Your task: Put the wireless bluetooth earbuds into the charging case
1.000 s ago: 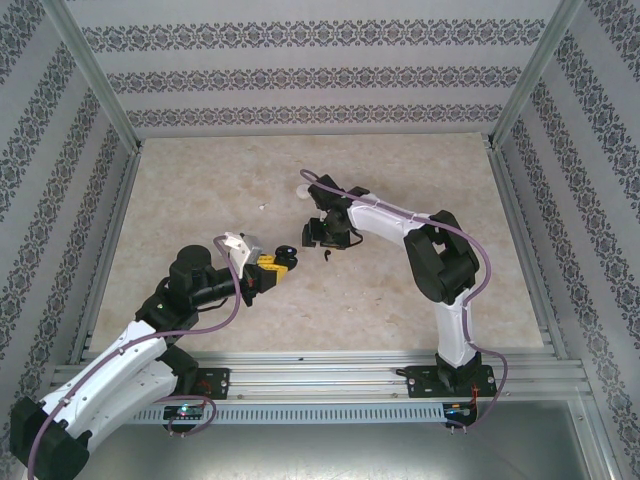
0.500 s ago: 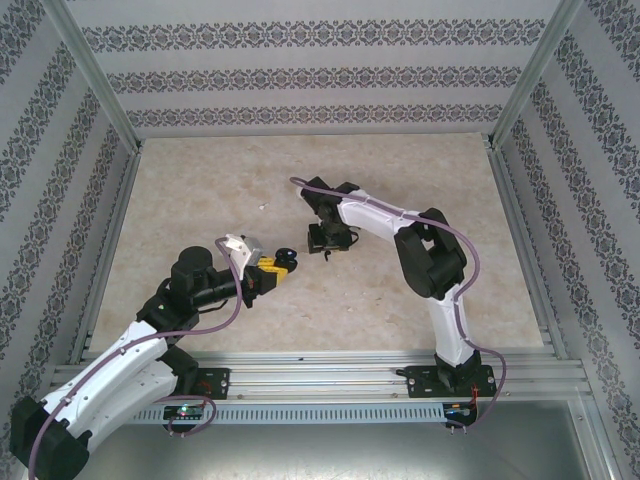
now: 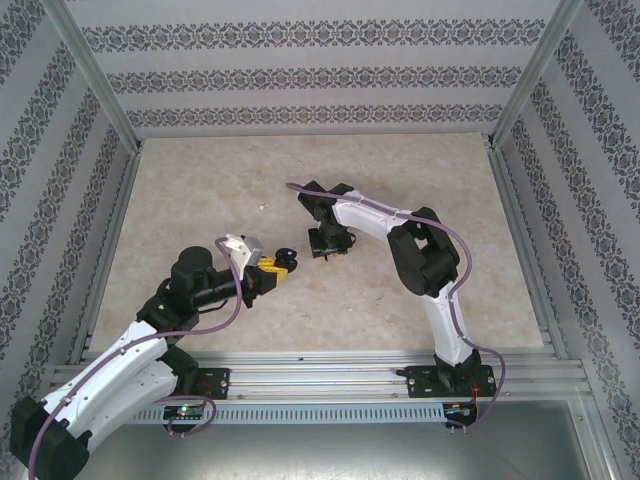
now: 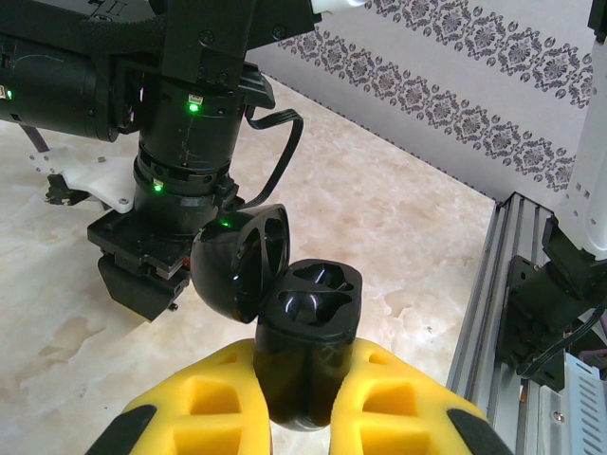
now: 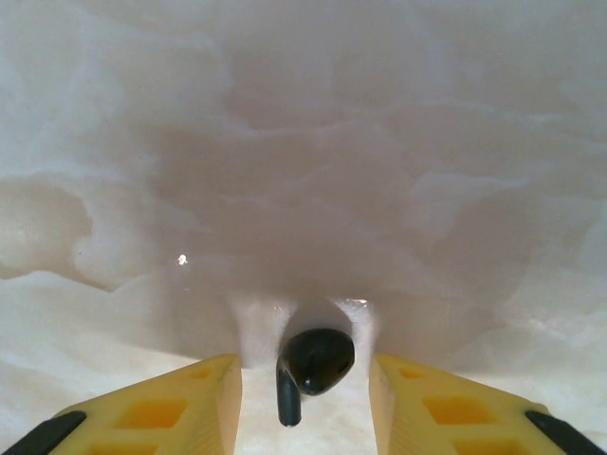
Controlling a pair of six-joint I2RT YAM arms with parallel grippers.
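right wrist | black earbud (image 5: 318,360) | glossy round head, short dark stem

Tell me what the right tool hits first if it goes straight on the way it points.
Likely the black earbud bracketed by the right tool, then the marble tabletop under it; depth is unclear.

Overhead and close left-wrist views share the case (image 4: 308,322).

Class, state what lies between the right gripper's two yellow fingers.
A black earbud lies on the table between them, touching neither, in the right wrist view.
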